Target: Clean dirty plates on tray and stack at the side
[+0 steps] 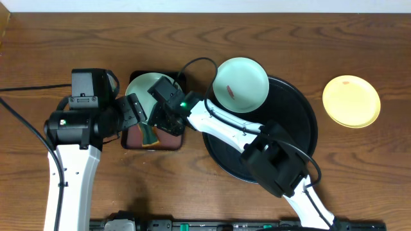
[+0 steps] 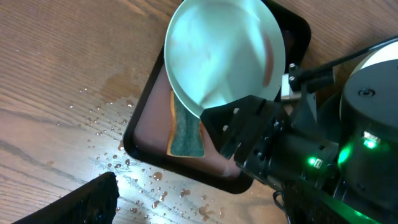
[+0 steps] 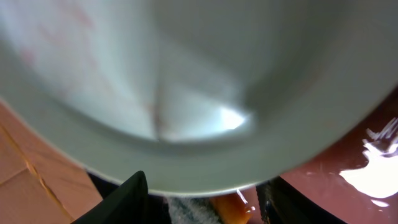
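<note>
Close up under the right wrist, the near mint plate (image 3: 199, 74) fills almost the whole view, a faint reddish streak on its inner face. Its rim sits right at the tips of the right gripper (image 3: 202, 198).

Over on the left, the left gripper (image 1: 135, 113) hangs beside the small reddish-brown tray (image 2: 152, 124). Its jaws are spread wide with nothing between them. Water droplets (image 2: 112, 158) speckle the wooden table (image 1: 64, 38) just beside that tray's near corner.

The near mint plate is tilted over the far end of the small tray, hollow side up. Beneath its lower edge a sponge (image 2: 185, 134), orange with a green face, lies flat on the tray floor. The right arm reaches across from the lower right, and its gripper meets the plate's lower rim above the sponge. Its jaws stand partly apart, with a bit of sponge showing between them. I cannot tell whether they grip the plate, the sponge or nothing.

Further right sits the round black tray (image 1: 289, 122). The second mint plate (image 1: 241, 84) rests on its far left part, overlapping the rim, with a small reddish smear near its middle.

Rightmost, the yellow plate (image 1: 351, 101) lies flat on the bare table, apart from the black tray.
</note>
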You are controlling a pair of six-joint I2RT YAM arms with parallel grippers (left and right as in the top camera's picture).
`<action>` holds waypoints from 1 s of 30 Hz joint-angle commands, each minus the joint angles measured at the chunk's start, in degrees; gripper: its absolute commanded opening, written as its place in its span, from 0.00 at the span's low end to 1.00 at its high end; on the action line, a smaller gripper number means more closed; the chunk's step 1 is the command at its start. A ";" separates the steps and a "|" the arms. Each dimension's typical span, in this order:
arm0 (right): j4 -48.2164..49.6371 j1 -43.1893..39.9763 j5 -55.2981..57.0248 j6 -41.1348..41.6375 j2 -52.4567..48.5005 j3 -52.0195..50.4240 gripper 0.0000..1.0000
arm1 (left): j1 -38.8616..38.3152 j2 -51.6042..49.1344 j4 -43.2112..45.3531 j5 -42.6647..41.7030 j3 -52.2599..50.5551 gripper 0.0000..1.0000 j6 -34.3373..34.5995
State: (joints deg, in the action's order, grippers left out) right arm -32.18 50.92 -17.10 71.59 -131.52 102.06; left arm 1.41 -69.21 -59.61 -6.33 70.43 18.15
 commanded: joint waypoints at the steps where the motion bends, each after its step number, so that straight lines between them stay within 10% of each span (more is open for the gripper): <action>1: -0.55 -1.05 0.13 0.81 0.11 -0.17 0.58 | 0.28 0.31 -0.11 -0.55 0.83 0.85 -0.15; 17: 0.50 -0.92 3.61 9.81 -0.85 -0.17 0.49 | 0.28 0.31 -0.11 -0.55 0.83 0.85 -0.15; 30: -0.87 -1.01 4.61 5.60 -0.92 -0.17 0.01 | 0.28 0.31 -0.11 -0.55 0.83 0.85 -0.15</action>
State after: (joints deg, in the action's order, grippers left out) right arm -32.34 49.60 -13.17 79.55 -131.52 102.02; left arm 1.41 -69.21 -59.61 -6.33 70.43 18.15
